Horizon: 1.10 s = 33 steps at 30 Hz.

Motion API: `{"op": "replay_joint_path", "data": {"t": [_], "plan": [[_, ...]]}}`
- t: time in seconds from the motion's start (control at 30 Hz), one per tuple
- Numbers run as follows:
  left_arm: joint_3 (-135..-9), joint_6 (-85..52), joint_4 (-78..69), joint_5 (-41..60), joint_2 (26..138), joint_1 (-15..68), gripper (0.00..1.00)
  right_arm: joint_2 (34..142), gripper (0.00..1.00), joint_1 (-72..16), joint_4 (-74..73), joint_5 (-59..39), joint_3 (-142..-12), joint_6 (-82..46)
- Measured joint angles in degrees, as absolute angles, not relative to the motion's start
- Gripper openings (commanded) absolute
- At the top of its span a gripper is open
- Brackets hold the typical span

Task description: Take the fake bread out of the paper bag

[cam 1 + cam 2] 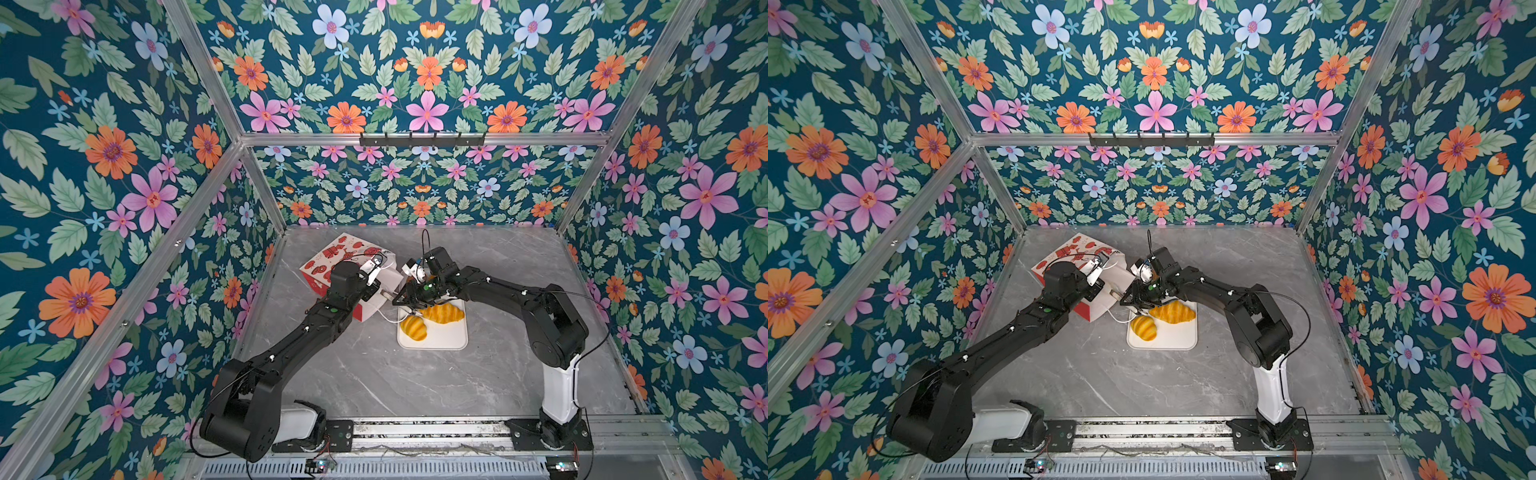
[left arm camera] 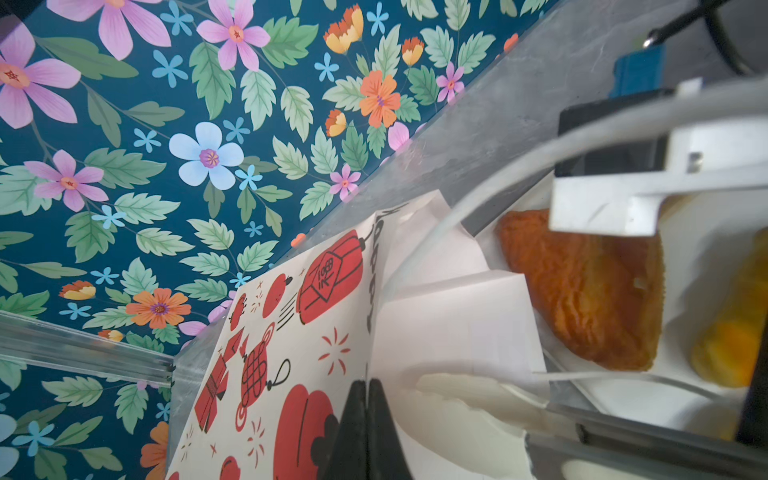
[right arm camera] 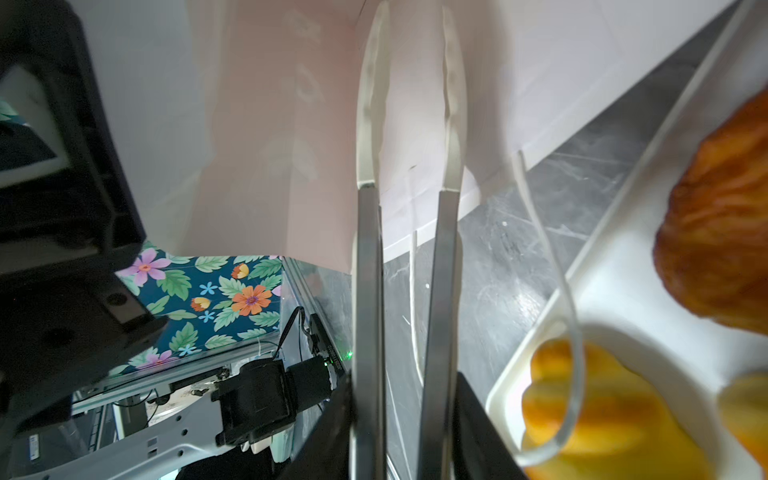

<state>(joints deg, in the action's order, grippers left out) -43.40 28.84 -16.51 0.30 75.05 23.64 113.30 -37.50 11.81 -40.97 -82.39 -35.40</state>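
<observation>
Fake bread (image 1: 441, 312) sits on the white tray (image 1: 455, 341), with the red paper bag (image 1: 332, 259) tipped over beside it.
Three pieces show on the tray: a croissant (image 1: 1172, 311), a ridged bun (image 1: 1144, 327) and, in the wrist views, a browner puff (image 2: 582, 291) close to the bag's mouth. The bag lies on the grey table (image 1: 374, 374), its white-lined mouth facing the tray. The left gripper (image 2: 368, 415) is pinched tight on the bag's edge. The right gripper (image 3: 405, 436) clamps a pair of tongs (image 3: 368, 270), whose pale tips reach into the bag, slightly apart. Whether more bread lies inside cannot be told.
</observation>
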Motion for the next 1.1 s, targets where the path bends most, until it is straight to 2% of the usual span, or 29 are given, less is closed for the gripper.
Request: {"op": "replay_joint_path", "data": {"t": [0.53, 1.1], "plan": [[-44.1, 28.3, -16.7, 8.5, 76.1, 22.5, 0.00, 113.4, 0.38, -39.8, 15.2, -28.6, -85.5, -32.2], [-42.9, 28.7, -18.1, 7.9, 77.3, 22.5, 0.00, 119.9, 0.42, -39.0, 13.4, -31.4, -91.4, -39.0]]}}
